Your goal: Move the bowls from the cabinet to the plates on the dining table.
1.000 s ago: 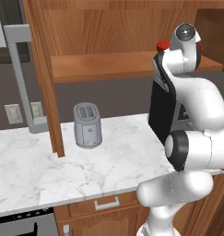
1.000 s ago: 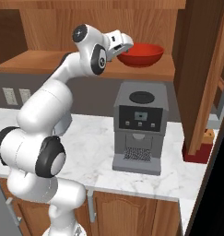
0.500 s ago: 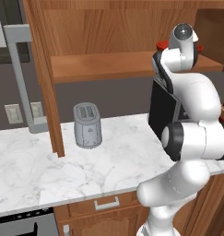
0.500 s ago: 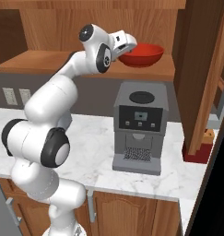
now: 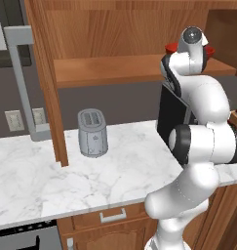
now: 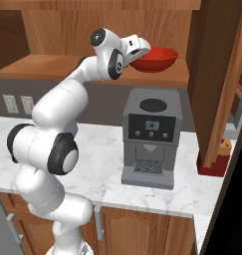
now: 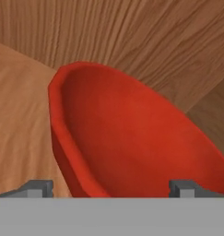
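- Marble counter runs under an open wooden cabinet, and your arm rises from the base up to the cabinet shelf.
- From the right base view you see the glossy red bowl sitting on the shelf, directly above a grey coffee machine that stands on the counter.
- That same view shows the gripper at the bowl's left rim, level with the shelf; you cannot judge there how wide the jaws stand.
- From the left base view the arm covers most of the bowl, leaving you just red slivers either side of the wrist; this view gives you a grey toaster on the counter and wall outlets behind it, which the right view does not frame the same way.
- Looking along the hand, you get the red bowl close up, its near rim running between the two finger tips.
- The tips stand far apart, one outside the bowl wall and one over its inside, so the jaws are spread wide and have not closed on anything.
- Wood-grain back panel and shelf floor fill the rest behind the bowl.
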Controlling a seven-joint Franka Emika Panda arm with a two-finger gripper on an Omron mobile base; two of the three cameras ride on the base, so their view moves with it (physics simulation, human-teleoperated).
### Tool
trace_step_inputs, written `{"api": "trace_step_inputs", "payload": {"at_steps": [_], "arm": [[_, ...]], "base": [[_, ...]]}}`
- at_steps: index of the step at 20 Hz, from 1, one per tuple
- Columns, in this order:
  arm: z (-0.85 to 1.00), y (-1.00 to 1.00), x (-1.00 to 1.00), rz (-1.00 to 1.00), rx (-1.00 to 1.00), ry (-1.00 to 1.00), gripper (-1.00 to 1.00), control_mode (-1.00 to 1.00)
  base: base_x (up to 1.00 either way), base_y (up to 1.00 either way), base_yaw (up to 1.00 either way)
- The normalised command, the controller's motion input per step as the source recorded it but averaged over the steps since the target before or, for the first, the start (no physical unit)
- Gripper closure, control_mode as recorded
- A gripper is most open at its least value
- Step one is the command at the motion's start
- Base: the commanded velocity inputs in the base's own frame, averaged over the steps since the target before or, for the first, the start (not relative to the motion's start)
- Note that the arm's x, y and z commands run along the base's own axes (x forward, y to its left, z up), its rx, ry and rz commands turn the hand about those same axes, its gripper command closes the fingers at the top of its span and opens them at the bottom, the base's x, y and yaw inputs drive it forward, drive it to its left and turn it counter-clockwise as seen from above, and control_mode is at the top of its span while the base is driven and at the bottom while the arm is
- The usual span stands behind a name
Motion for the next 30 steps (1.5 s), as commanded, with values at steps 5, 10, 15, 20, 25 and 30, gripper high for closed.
{"api": "trace_step_inputs", "payload": {"at_steps": [5,10,15,20,25,30], "arm": [[-0.19,-0.01,0.11,0.01,0.0,0.02,-1.0,-1.0],[-0.32,0.0,0.01,0.01,0.0,0.08,1.0,-1.0],[-0.55,0.0,0.0,0.01,0.0,0.08,1.0,-1.0],[-0.48,-0.05,0.0,0.0,0.0,0.03,1.0,-1.0],[-0.34,-0.02,0.0,0.01,-0.01,0.04,1.0,-1.0],[-0.17,-0.11,-0.27,0.05,0.0,0.0,1.0,-1.0]], "base": [[0.0,0.0,0.0],[0.0,0.0,0.0],[0.0,0.0,0.0],[0.0,0.0,0.0],[0.0,0.0,0.0],[0.0,0.0,0.0]]}}
